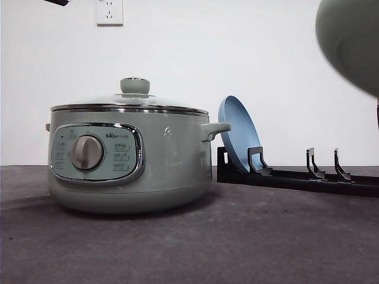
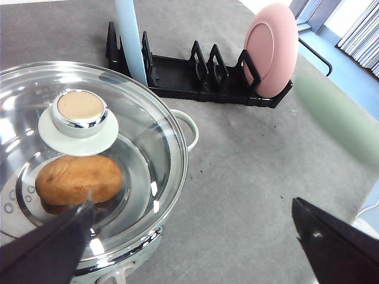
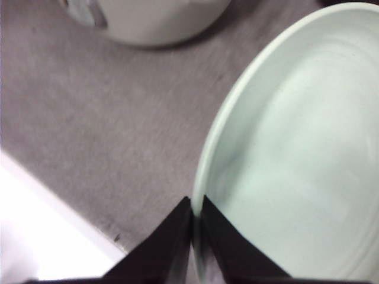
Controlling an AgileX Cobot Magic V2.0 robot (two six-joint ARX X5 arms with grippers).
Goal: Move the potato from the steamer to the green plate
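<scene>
Green plate was pinched by its rim alone in the right jaws, clear of the surface, and could slip; left jaws were spread, potato under the steamer lid.

Dark grey table bearing the steamer and black plate rack.

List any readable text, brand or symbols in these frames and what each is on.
"Bear": brand mark, partly legible, on the steamer control panel, just right of the dial.
Button labels around the dial: too small to read.
Small outline emblem on the steamer's wall: a symbol, no letters.
Wall socket: no text legible.
</scene>
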